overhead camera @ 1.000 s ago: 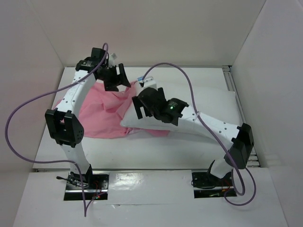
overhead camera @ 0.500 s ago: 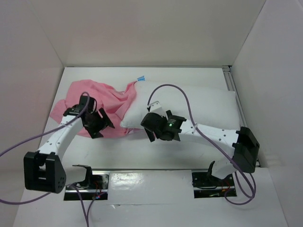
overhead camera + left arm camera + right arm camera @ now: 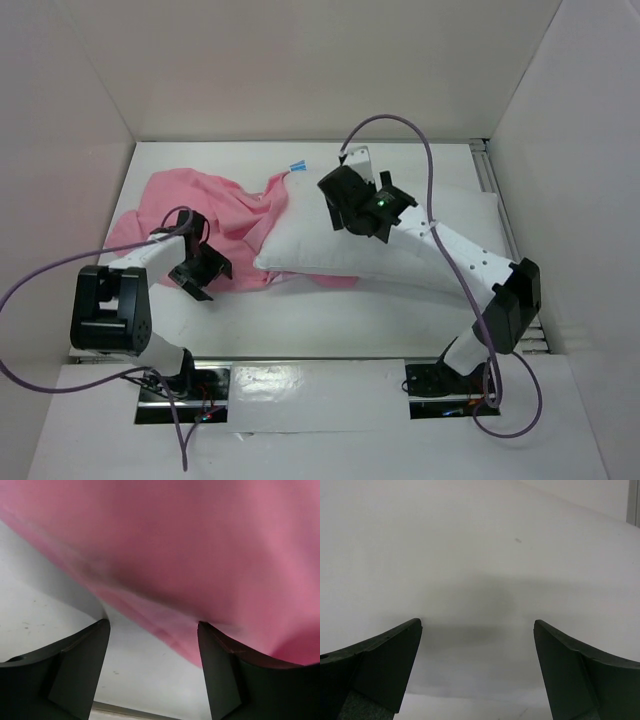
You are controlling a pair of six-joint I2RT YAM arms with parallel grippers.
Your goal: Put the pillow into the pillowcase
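Observation:
The white pillow (image 3: 440,235) lies across the middle and right of the table, its left end resting on the pink satin pillowcase (image 3: 215,205), which is crumpled at the left. My left gripper (image 3: 200,265) is open and low at the pillowcase's near edge. In the left wrist view the pink pillowcase (image 3: 200,555) fills the top, and its hem hangs between the spread fingers of the gripper (image 3: 152,645). My right gripper (image 3: 345,200) is open and empty above the pillow's left half. The right wrist view shows mostly the white pillow (image 3: 480,555) beyond the gripper (image 3: 477,650).
White walls enclose the table on the left, back and right. A metal rail (image 3: 490,175) runs along the right edge. A small blue tag (image 3: 297,166) sticks out at the pillow's far left corner. Purple cables loop off both arms.
My left gripper has come from the pillowcase's far side down to its near edge. My right gripper dropped to the pillow's near left corner, then rose back over the pillow's left half.

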